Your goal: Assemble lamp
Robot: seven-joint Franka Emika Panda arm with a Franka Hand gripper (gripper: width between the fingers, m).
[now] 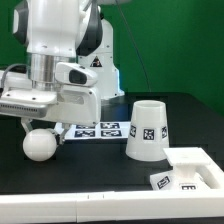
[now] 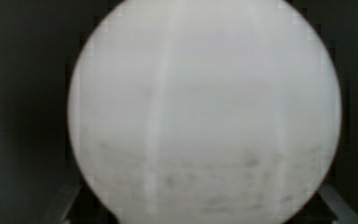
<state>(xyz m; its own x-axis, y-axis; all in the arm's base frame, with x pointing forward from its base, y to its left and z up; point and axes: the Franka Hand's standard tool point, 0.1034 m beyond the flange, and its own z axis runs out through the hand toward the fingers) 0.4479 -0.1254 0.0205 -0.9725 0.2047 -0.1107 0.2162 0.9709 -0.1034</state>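
1. Bulb [image 1: 40, 146] is held just above table [image 1: 100, 166], exterior view's left, in gripper [image 1: 36, 125]. It fills the wrist view.
2. Pincer state: cannot tell from either view.
3. Step, prob.: release bulb. Open the jaws around the round head slowly, since a round part may roll or slip.
4. Shade [image 1: 147, 130] stands mid-table, well apart. Base [image 1: 186, 181] lies near, at right.

Bare table [image 1: 93, 162] between bulb [image 1: 39, 146] and shade [image 1: 147, 130]

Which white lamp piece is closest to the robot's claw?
The round-headed white plastic bulb, right at the gripper; the tapered cup-shaped shade and flat base sit farther off.
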